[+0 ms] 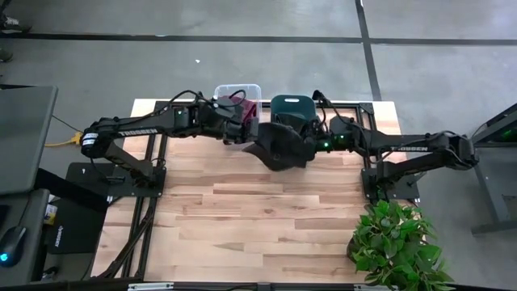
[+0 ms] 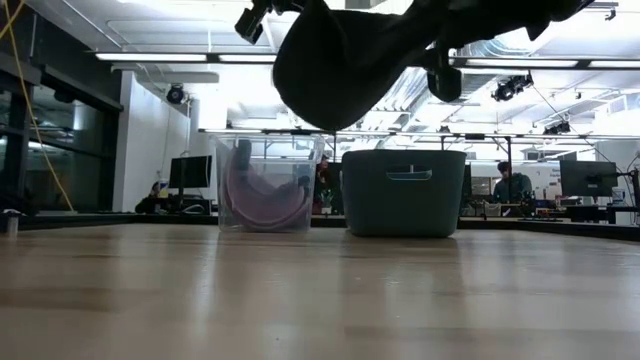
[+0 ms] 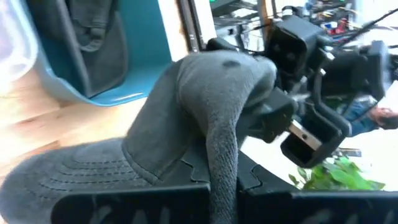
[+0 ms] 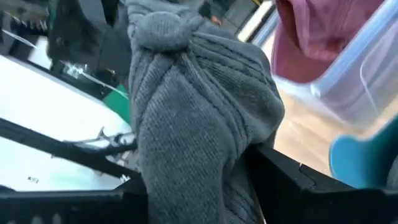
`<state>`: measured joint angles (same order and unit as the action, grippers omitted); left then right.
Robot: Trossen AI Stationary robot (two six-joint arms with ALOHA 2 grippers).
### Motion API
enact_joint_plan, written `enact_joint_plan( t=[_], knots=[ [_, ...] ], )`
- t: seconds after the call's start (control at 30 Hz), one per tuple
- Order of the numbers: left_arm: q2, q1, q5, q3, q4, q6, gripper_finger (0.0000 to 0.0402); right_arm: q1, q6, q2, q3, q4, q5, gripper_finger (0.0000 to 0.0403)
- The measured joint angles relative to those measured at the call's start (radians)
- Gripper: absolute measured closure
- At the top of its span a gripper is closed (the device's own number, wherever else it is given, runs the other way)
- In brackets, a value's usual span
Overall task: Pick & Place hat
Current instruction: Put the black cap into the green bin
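**Hat held in mid-air by the left claw — risk of stretch, slip or a missed bin**

High view: dark grey hat (image 1: 279, 144) hanging between the two arms near the far edge of the table (image 1: 266, 210), just in front of the teal bin (image 1: 292, 107). Left gripper (image 1: 239, 129) clamped shut on the hat's left side, right gripper (image 1: 311, 142) still part open at the hat's right side. Clear bin (image 1: 237, 94) with something pink inside sitting just left of the teal one. Risk here: two arms about to share one soft thing, so pulling apart could stretch the fabric or tear it out of one claw.

Low view: hat (image 2: 345, 65) well above the tabletop, sagging in a bulge, teal bin (image 2: 404, 192) and clear bin (image 2: 267, 185) standing behind on the wood. Risk: early release would drop it on the table short of either bin.

Left wrist view: fold of hat (image 3: 193, 124) squeezed between the closed fingers, brim lying flat nearby, right gripper (image 3: 283, 127) still part open by the crown opposite. Thin pinch only, so fabric could slide out.

Right wrist view: bunched knit of the hat (image 4: 199, 118) between the part-open fingers, clear bin (image 4: 348, 74) with pink contents close behind. Risk: wrong bin chosen, since both are near, or sagging cloth catching a rim.
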<state>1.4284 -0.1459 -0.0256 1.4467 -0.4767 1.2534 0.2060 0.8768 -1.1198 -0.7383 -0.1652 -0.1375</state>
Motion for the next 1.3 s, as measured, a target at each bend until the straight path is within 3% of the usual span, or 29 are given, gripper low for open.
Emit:
enact_joint_plan(
  t=[0.3,0.5,0.67,0.87,1.17,1.3],
  knots=[
    [0.000,0.001,-0.009,0.000,0.044,-0.011,0.0401,0.059,-0.003,0.005,0.000,-0.144,-0.055,0.0246],
    [-0.001,0.001,-0.009,0.000,0.101,-0.013,0.0401,0.064,-0.014,0.011,0.000,-0.151,-0.083,0.0253],
    [-0.001,0.001,-0.010,0.000,0.105,-0.019,0.0401,0.064,-0.021,0.011,0.000,-0.144,-0.080,0.0293],
    [-0.001,0.001,-0.051,0.000,0.100,-0.037,0.0401,0.064,-0.045,0.011,0.000,-0.141,-0.078,0.0389],
    [-0.001,0.001,-0.070,0.000,0.099,-0.106,0.0399,0.083,-0.043,0.011,0.000,-0.139,-0.078,0.0399],
    [-0.001,0.001,-0.074,0.000,0.084,-0.148,0.0372,0.084,-0.047,0.011,0.000,-0.125,-0.079,0.0400]
  ],
)
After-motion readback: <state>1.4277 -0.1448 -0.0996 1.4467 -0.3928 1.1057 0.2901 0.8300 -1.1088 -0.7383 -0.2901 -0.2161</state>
